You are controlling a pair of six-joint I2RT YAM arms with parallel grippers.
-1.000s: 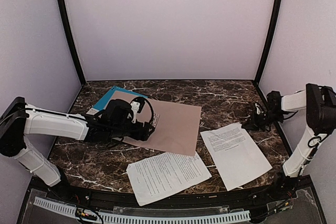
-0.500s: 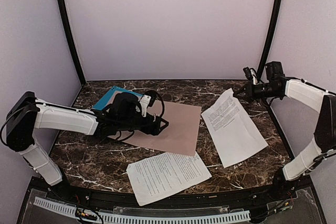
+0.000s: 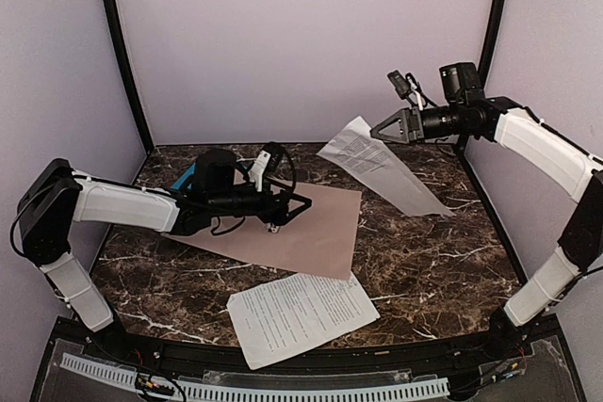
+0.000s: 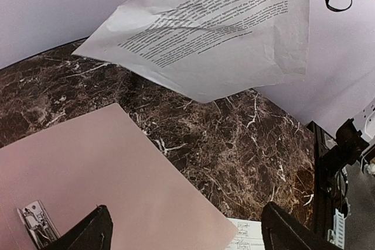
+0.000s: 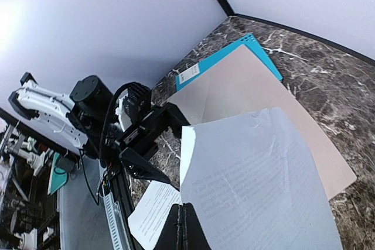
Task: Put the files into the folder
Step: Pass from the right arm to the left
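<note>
Files: two sheets visible. One sheet [image 3: 384, 165], thin white paper w/ dense black print, hangs in the air over the far right part of the counter [image 3: 424, 261]. It is pinched at its top edge by the right pincer [image 3: 379, 133], fingers pressed together on the paper. Paper is creased & bowed, and its lower end droops toward the marble; can't tell if it touches. Second sheet [image 3: 301, 313] lies flat near the front edge, its far corner right at the folder's near corner.

Folder [image 3: 320, 228]: tan-pink card, matte, flat, rectangular, lying askew at mid-left of the counter. Small shiny metal clip [image 4: 35, 223] sits on its surface near the middle. Teal folder [image 3: 186, 179] w/ white label [image 5: 188, 73] pokes out from under its far-left corner.

Left pincer [image 3: 292, 214] hovers well above the tan card, dark fingers [image 4: 88, 235] spread wide apart, nothing btwn them. Counter surface is dark brown marble w/ white veins, glossy.
</note>
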